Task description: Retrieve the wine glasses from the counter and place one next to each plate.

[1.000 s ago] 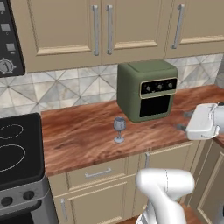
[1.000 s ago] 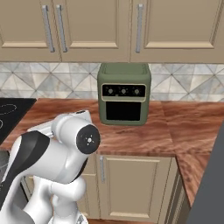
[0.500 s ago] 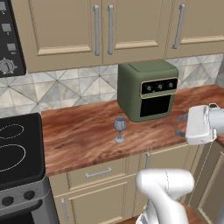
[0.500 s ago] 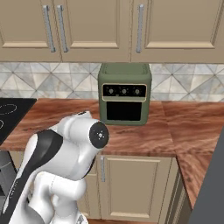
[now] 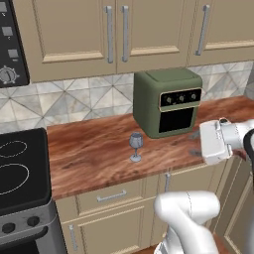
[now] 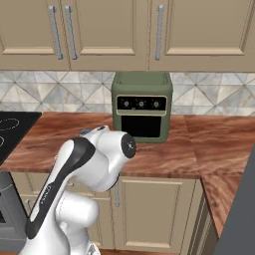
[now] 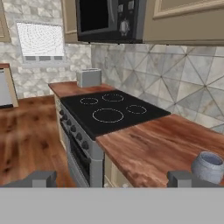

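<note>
Wine glass (image 5: 136, 146) mid-counter (image 5: 94, 149) — clear of both edges

Arm bent rt, hand (image 5: 196, 144) wide apart, empty

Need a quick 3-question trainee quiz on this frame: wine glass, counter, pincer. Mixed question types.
1. True or false: the wine glass lies tipped on its side on the counter.
2. Which appliance stands to the right of the glass in the left base view? A) toaster oven B) kettle C) blender
3. Fill in: the pincer is ____ and holds nothing.

Key:
1. False. It stands upright on its foot, apart from the oven.
2. A.
3. Open. Its fingertips stand wide apart in the hand view, with the glass bowl near the right-hand one.
</note>
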You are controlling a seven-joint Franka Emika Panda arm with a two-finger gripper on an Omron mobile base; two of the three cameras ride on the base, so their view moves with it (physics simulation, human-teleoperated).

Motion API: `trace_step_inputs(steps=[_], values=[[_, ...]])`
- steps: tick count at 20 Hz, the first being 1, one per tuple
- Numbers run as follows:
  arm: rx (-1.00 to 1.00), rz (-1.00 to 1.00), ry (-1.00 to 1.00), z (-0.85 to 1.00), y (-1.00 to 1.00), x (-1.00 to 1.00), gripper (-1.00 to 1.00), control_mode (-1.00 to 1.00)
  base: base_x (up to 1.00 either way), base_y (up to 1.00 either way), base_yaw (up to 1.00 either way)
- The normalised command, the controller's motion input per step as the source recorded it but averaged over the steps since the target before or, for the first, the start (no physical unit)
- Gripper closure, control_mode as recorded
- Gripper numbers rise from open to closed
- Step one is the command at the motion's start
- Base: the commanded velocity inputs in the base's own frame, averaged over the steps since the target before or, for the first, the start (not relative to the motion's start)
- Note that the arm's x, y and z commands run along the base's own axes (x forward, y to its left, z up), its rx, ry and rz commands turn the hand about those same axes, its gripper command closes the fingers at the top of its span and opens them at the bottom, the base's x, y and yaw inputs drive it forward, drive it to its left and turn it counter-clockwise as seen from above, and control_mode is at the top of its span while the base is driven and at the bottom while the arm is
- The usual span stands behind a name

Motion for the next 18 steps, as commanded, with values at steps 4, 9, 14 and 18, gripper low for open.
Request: trace_step_inputs(steps=[4, 9, 14, 18], values=[[0.01, 0.00, 0.00, -0.46, 0.10, 0.71, -1.00, -1.00, 0.00, 0.00, 0.00], [0.05, 0.00, 0.00, -0.49, 0.06, 0.64, -1.00, -1.00, 0.00, 0.00, 0.00], [0.04, 0.00, 0.00, -0.21, 0.00, 0.32, -1.00, -1.00, 0.00, 0.00, 0.00], [0.00, 0.00, 0.00, -0.28, 0.06, 0.35, -1.00, -1.00, 0.00, 0.00, 0.00]])
